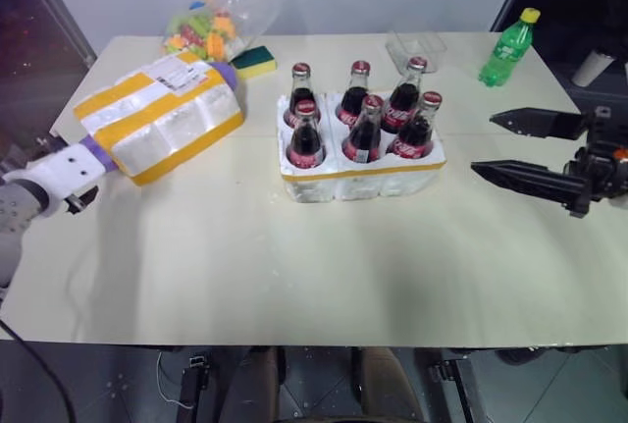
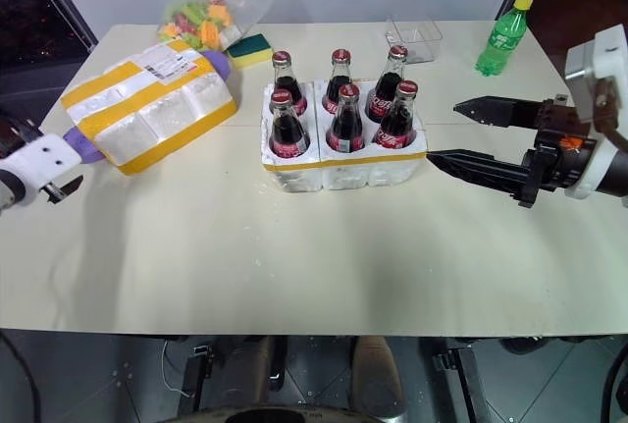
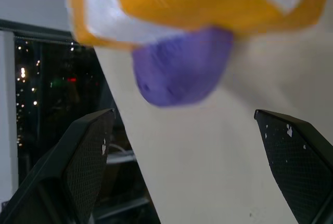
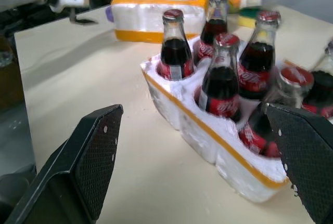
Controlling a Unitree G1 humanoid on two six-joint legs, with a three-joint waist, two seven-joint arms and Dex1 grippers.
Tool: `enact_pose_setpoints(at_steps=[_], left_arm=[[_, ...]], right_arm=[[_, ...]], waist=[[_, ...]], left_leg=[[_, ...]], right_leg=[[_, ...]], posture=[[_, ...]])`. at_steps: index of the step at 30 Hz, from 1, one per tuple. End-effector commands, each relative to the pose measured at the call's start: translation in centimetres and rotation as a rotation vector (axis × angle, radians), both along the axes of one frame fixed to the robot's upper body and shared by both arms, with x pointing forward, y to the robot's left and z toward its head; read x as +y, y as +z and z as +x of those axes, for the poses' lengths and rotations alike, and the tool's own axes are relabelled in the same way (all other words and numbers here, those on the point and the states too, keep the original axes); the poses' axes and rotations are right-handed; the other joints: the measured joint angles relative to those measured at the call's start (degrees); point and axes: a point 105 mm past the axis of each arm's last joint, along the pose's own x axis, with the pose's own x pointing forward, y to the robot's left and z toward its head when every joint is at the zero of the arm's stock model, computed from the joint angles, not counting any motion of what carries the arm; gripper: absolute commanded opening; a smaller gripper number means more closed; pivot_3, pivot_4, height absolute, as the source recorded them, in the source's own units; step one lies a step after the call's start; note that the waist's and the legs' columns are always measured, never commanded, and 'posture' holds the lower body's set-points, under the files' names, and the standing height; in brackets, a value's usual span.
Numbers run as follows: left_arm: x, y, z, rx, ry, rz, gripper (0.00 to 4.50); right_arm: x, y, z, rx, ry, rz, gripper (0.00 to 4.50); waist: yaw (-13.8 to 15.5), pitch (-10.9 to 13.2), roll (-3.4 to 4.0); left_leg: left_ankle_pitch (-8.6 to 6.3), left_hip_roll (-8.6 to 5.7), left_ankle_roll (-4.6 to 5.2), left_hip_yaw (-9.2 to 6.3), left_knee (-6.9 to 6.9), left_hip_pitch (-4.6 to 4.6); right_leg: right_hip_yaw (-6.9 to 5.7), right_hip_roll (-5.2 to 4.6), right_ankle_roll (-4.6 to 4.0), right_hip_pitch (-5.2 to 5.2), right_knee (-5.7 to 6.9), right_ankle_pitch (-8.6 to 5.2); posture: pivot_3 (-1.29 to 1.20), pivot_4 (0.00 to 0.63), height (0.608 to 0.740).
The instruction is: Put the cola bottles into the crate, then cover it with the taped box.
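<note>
At the middle of the cream table [image 1: 294,266] we find the crate [image 1: 361,177], a white foam tray with a thin yellow strip, all six wells filled by upright cola bottles [image 1: 364,131] with red caps and red labels in white script too small to read with certainty. To its left lies the taped box [image 1: 159,117], banded in wide yellow tape, its white shipping label uppermost and illegible; something purple [image 3: 179,68] shows at its near end, which the left wrist view records close up. Our left gripper [image 3: 195,146] stands wide and empty just short of that end. Our right gripper [image 2: 469,134] stands wide and empty, just right of the crate. Behind stand a green bottle [image 1: 508,47], a bag of coloured pieces [image 1: 201,28] and a sponge [image 1: 254,60].
</note>
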Motion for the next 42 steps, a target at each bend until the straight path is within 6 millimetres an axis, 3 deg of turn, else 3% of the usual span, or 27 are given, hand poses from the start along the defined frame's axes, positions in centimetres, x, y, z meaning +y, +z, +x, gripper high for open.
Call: enact_pose_setpoints(at_steps=[1,9,18,21,26,28,30,33,38,42], left_arm=[[0.9,0.5,1.3,-0.058,0.031,0.042,4.5],[-0.3,-0.7,4.9,-0.122,0.003,0.055,4.5],[-0.3,-2.4,5.5,-0.068,0.018,0.07,4.5],[-0.1,-2.5,5.4,-0.064,0.034,0.048,3.64],[-0.2,-1.7,5.8,-0.078,0.025,0.066,1.16],[-0.4,-0.5,6.2,-0.104,0.016,0.092,0.45],[-0.7,0.7,6.6,-0.135,-0.002,0.102,0.45],[-2.1,4.4,7.4,-0.223,-0.08,0.095,0.45],[-6.0,11.7,7.5,-0.371,-0.272,0.076,0.45],[-11.0,17.3,6.6,-0.473,-0.429,0.043,0.45]], right_arm=[[0.3,1.2,-0.8,-0.064,0.004,0.007,4.47],[0.7,1.1,-1.5,-0.056,0.02,0.021,4.47],[0.4,1.1,-1.4,-0.061,-0.009,0.025,4.47],[0.1,1.3,-1.4,-0.066,-0.033,0.02,4.5],[-0.6,0.9,-1.4,-0.045,-0.072,0.005,4.5],[-0.8,0.4,-1.5,-0.015,-0.078,-0.001,4.5],[-0.8,0.2,-1.7,-0.005,-0.075,-0.008,4.5],[-1.0,-0.1,-1.6,-0.018,-0.092,-0.056,4.5],[-1.3,-0.3,-1.5,-0.021,-0.088,-0.104,4.5],[-1.4,-0.9,-1.1,-0.021,-0.086,-0.109,4.5]], waist=[[0.58,-0.01,-0.03],[0.58,-0.11,-0.22],[0.4,-0.13,-0.27],[0.28,-0.13,-0.28],[0.51,-0.17,-0.28],[0.6,-0.19,-0.32],[0.59,-0.2,-0.34],[0.66,-0.2,-0.37],[0.68,-0.17,-0.5],[0.48,-0.18,-0.54]], left_leg=[[0.0,0.0,0.0,0.0,0.01,-0.01],[0.0,-0.01,0.0,-0.03,0.01,-0.07],[0.0,-0.01,0.0,-0.02,0.03,-0.05],[0.0,-0.02,0.0,-0.02,0.04,-0.05],[0.0,-0.01,0.0,-0.02,0.04,-0.04],[0.0,-0.02,0.0,-0.02,0.06,-0.04],[0.0,-0.03,0.0,-0.02,0.07,-0.05],[0.0,-0.02,-0.01,-0.03,0.07,-0.05],[0.01,-0.02,-0.01,-0.03,0.09,-0.14],[0.01,-0.02,-0.01,-0.04,0.07,-0.14]], right_leg=[[-0.01,0.0,0.01,0.0,0.01,0.0],[-0.05,0.0,0.05,-0.01,0.03,0.02],[-0.04,0.0,0.08,-0.01,0.07,0.04],[-0.04,-0.01,0.08,0.0,0.06,0.04],[-0.04,0.0,0.08,0.01,0.08,0.04],[-0.04,-0.01,0.08,0.03,0.08,0.04],[-0.04,-0.02,0.08,0.04,0.07,0.04],[-0.05,-0.01,0.08,0.04,0.07,0.04],[-0.05,-0.01,0.09,-0.01,0.04,0.05],[-0.05,-0.01,0.09,-0.01,0.02,0.05]], posture=[[0.0,0.15,0.739],[0.0,0.15,0.739],[0.0,0.15,0.739],[0.0,0.15,0.739],[0.0,0.15,0.739],[0.0,0.15,0.739],[0.0,0.15,0.739],[0.0,0.15,0.739],[0.0,0.15,0.739],[0.0,0.15,0.739]])
